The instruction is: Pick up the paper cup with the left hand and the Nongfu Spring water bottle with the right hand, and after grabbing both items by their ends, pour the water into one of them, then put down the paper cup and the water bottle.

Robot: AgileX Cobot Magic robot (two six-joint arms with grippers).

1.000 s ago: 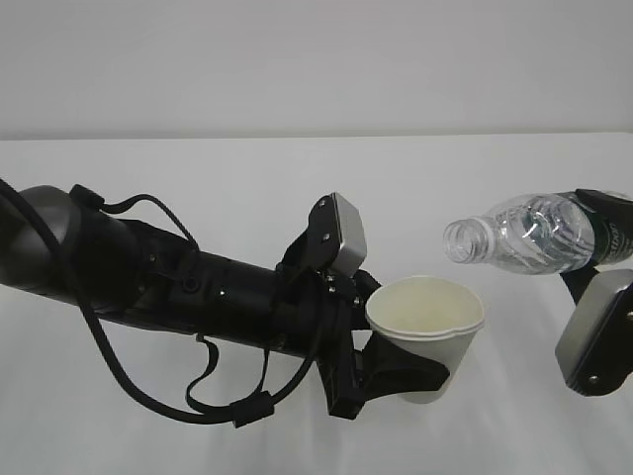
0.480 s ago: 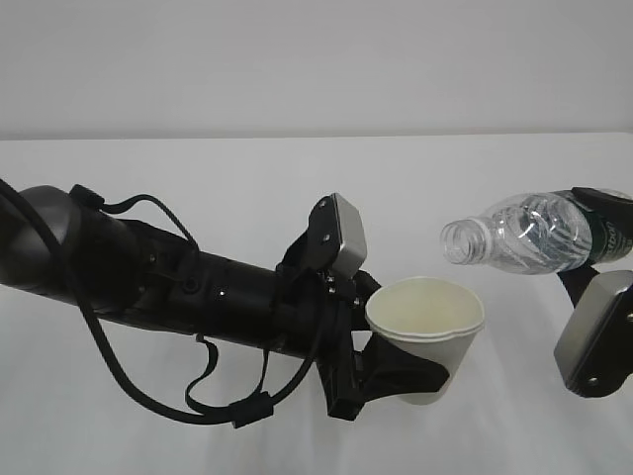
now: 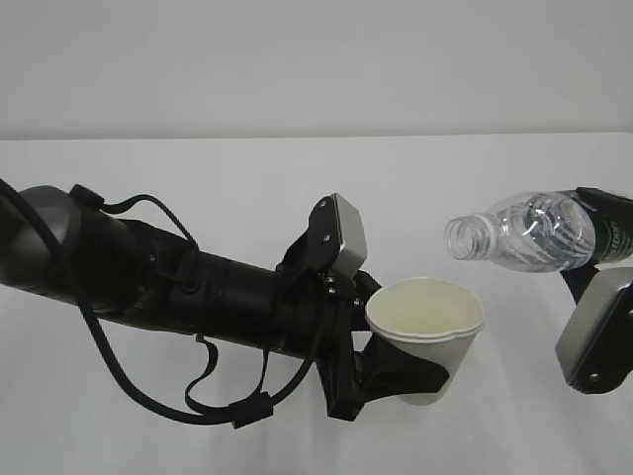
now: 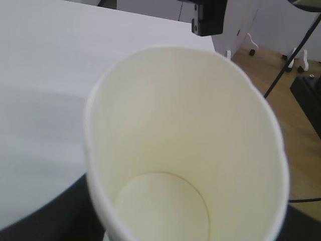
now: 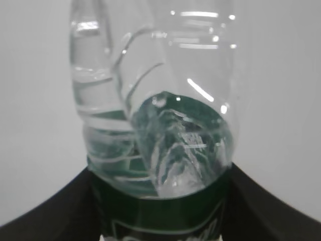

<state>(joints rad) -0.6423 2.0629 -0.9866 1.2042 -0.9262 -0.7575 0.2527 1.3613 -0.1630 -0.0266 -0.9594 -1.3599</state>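
Above the white surface, the left tool holds the paper cup by its lower body, mouth up and tipped slightly, its inside dry and empty in the left wrist view. To the right and a little higher, the right tool is clamped on the Nongfu Spring water bottle at its green-labelled end, the bottle lying almost level with its uncapped neck pointing at the cup and reaching in a little above the right part of the rim. The main risk, as I judge it, is a spill: with the mouth over only the right side of the cup's opening, water could fall past the rim onto the surface. A grip so far from the neck also lets the mouth swing, so the stream could miss. The thin cup could buckle or slip once it takes on weight.
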